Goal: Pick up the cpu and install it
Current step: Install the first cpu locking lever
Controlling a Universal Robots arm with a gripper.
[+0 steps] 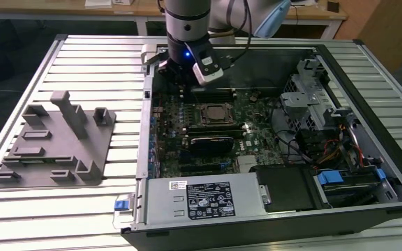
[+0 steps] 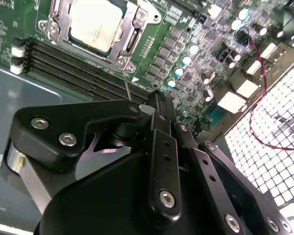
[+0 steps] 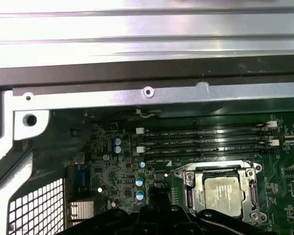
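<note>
Gripper (image 2: 157,105) linkage fills the lower frame of the second wrist view, fingers drawn narrow together with nothing between them. Beyond, upper left, the cpu (image 2: 95,23) sits in its socket (image 2: 132,36), apparently clamped.

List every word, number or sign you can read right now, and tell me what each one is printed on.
No text can be quoted; print shows in these places:
Large black label on the power supply: lines and symbols, too small to read.
Small white sticker on the same unit: too small to read.
Top of the cpu: faint markings, blurred.
Memory slots: white lettering, blurred.
</note>
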